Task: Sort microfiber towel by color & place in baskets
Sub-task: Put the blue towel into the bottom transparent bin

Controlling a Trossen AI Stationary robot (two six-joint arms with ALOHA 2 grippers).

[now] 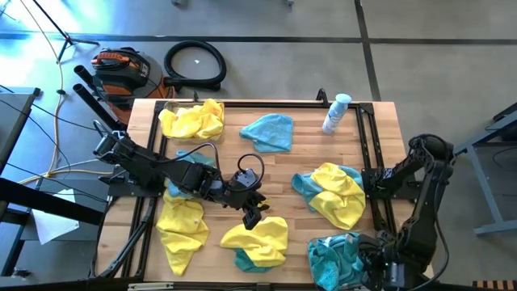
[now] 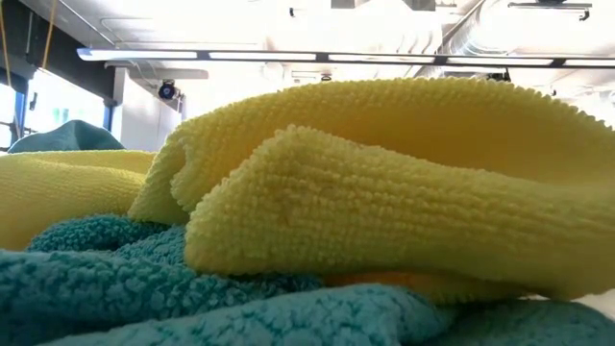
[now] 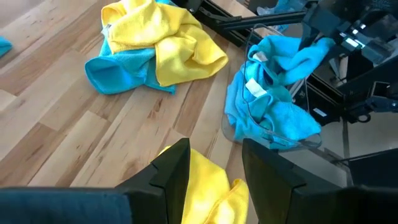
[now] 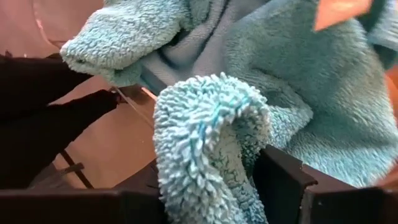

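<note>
Towels are soft, floppy, light; grab any raised fold. Left pincer [image 1: 254,212] hangs spread over yellow towel [image 1: 257,236] at counter's [image 1: 299,162] front edge; right pincer [image 4: 214,186] spread around teal towel [image 4: 205,130].

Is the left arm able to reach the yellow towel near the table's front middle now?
Probably yes. The left claw stands open well above and just behind that yellow towel, and nothing lies between them.
</note>
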